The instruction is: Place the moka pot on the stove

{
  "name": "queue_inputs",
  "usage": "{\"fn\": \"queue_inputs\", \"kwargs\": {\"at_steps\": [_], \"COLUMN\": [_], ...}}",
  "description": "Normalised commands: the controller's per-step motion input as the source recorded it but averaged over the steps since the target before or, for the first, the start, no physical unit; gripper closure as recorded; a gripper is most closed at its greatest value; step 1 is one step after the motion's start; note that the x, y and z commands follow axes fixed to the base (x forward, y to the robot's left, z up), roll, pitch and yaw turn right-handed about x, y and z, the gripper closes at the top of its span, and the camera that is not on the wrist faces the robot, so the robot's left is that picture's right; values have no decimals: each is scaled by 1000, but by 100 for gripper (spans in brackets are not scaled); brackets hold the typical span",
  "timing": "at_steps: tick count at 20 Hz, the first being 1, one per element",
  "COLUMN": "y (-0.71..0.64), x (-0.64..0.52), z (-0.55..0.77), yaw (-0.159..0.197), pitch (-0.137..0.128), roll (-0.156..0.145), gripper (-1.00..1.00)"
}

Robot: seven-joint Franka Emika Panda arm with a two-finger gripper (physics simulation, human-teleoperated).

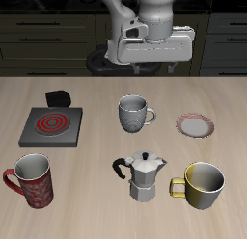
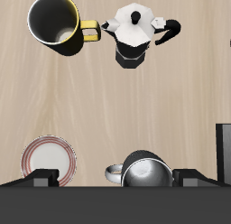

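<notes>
The silver moka pot [image 1: 145,175] with its black side handle stands upright near the table's front edge, between two mugs; it also shows in the wrist view [image 2: 133,36]. The stove [image 1: 51,122], a dark grey square hotplate with a red spiral coil and a black knob box behind it, lies farther back toward the side; only its edge [image 2: 223,151] shows in the wrist view. My gripper [image 1: 147,66] hangs high above the back of the table, well away from both. Its fingers [image 2: 41,178] stand wide apart, open and empty.
A grey patterned mug [image 1: 132,112] stands mid-table, almost under the gripper [image 2: 144,171]. A red-rimmed plate [image 1: 196,124] lies beside it. A yellow mug [image 1: 203,185] and a red mug [image 1: 32,178] flank the moka pot near the front edge.
</notes>
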Motion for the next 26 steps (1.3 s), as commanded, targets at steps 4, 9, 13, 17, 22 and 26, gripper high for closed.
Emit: {"fn": "queue_inputs", "kwargs": {"at_steps": [4, 9, 13, 17, 22, 26], "y": [132, -73, -293, -265, -237, -200], "x": [273, 255, 309, 306, 215, 233], "z": [19, 73, 25, -12, -4, -42], "yaw": [7, -21, -34, 15, -20, 29], "pitch": [-17, -8, 31, 17, 23, 10], "roll": [-28, 5, -17, -4, -8, 12], "gripper": [-100, -100, -100, -100, -100, -100]}}
